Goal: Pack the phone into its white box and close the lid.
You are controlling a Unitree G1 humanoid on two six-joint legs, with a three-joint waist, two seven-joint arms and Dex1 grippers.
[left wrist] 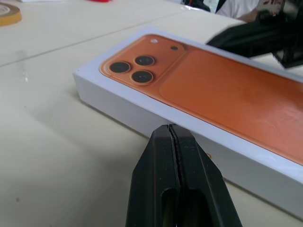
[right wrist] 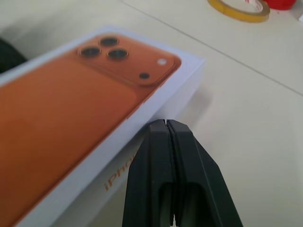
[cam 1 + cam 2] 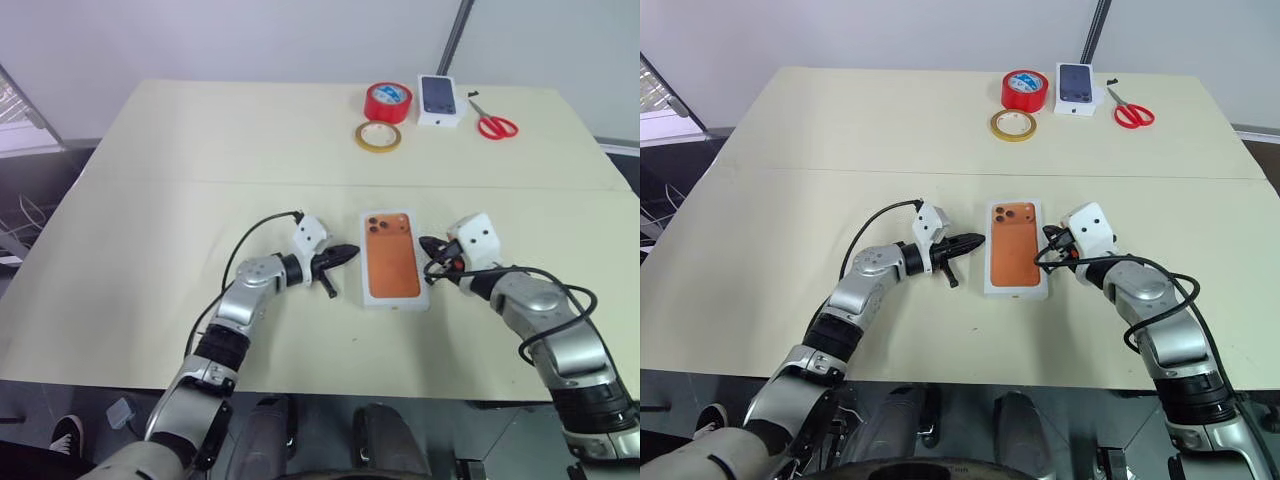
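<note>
Both grippers flank the white box [image 3: 394,258], fingers pressed together and gripping nothing: the left gripper [image 3: 343,256] just beside one long side, the right gripper [image 3: 430,247] just beside the other. That box sits near the table's [image 3: 150,200] middle, toward its front edge, apparently closed, its top showing an orange phone picture. It is probably light, stiff cardboard with smooth, slippery faces. Squeezing the long side walls from both sides looks the surest hold.
</note>
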